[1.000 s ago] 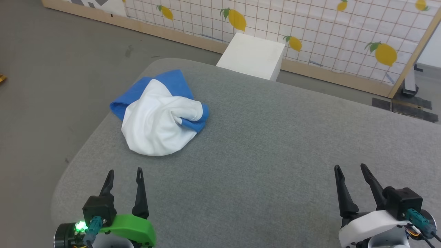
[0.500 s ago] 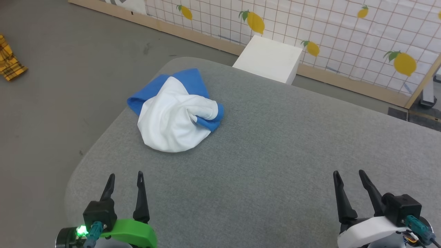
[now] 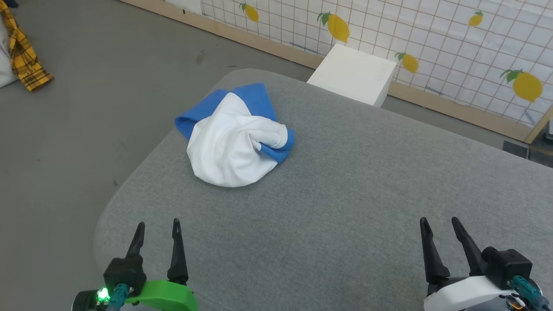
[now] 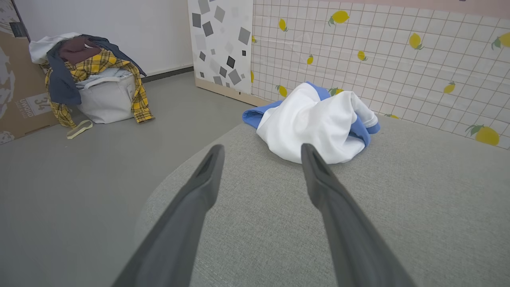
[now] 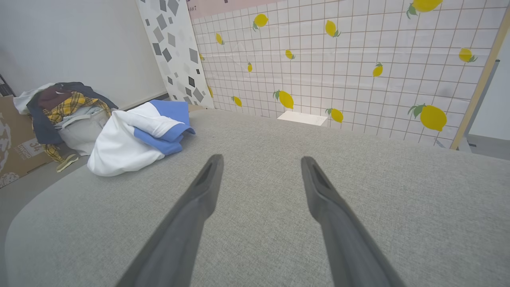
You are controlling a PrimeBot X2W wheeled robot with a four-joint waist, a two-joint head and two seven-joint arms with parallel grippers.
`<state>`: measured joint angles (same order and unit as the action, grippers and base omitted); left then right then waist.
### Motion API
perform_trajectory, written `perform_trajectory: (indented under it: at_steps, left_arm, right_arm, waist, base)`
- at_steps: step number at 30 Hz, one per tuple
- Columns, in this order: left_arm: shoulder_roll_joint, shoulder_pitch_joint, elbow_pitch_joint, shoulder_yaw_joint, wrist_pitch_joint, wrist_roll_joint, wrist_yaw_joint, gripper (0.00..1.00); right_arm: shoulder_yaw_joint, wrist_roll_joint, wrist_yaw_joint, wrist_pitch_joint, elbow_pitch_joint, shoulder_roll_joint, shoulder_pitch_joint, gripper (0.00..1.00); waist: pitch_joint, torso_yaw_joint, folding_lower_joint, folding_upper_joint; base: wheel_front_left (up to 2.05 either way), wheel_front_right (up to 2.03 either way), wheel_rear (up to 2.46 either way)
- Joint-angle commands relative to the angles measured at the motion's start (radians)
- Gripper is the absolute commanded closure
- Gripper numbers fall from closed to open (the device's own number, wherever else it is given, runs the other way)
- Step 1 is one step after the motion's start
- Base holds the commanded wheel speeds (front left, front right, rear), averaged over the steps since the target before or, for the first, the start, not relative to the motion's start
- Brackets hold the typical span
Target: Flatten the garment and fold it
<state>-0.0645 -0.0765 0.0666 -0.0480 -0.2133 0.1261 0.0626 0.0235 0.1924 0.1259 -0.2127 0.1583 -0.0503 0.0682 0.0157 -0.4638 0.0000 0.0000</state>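
One garment [image 3: 233,142] is lying on one tabletop [image 3: 345,194]. Two pincers are hovering over it, the left pincer [image 3: 158,223] and the right pincer [image 3: 439,220]. One white box [image 3: 352,73] is standing beyond.

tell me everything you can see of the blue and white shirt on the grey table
The garment is a soft, cotton-looking T-shirt, white in the body with royal-blue sleeves. It lies crumpled in a rounded heap, with white cloth bulging toward the robot and blue showing at the far side and in a twisted fold on its right. It rests on the grey fabric-covered table near the far left corner. Nothing else touches it: the left gripper and right gripper stand open, short of it.
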Motion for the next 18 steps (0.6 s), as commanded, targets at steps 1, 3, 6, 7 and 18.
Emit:
perform_trajectory:
  at_steps: [1,3,6,7,18]
  left_arm:
    - [-0.004,-0.004,0.004,0.000,-0.011,0.024,-0.003,0.00]
    - [-0.006,0.013,0.011,-0.002,-0.015,0.038,-0.016,0.00]
    - [-0.022,0.062,0.030,-0.006,-0.017,0.053,-0.040,0.00]
    - [-0.027,0.081,0.036,-0.007,-0.014,0.059,-0.047,0.00]
    - [-0.097,0.419,0.221,0.017,0.135,0.202,-0.143,0.00]
  right_arm:
    - [0.003,0.009,0.004,-0.011,0.006,0.000,0.015,0.00]
    - [0.005,0.010,0.004,-0.015,0.009,0.000,0.014,0.00]
    - [0.005,0.011,0.004,-0.022,0.014,0.000,0.010,0.00]
    - [0.005,0.011,0.004,-0.024,0.016,0.000,0.009,0.00]
    - [0.022,-0.018,0.005,-0.026,0.002,0.000,-0.027,0.00]
  waist:
    - [-0.003,-0.006,0.0000,0.0000]
    - [-0.006,-0.011,0.0000,0.0000]
    - [-0.012,-0.012,0.0000,0.0000]
    - [-0.014,-0.012,0.0000,0.0000]
    - [-0.104,0.062,0.0000,0.0000]
  base:
    - [0.00,0.00,0.00]
    - [0.00,0.00,0.00]
    - [0.00,0.00,0.00]
    - [0.00,0.00,0.00]
    - [0.00,0.00,0.00]
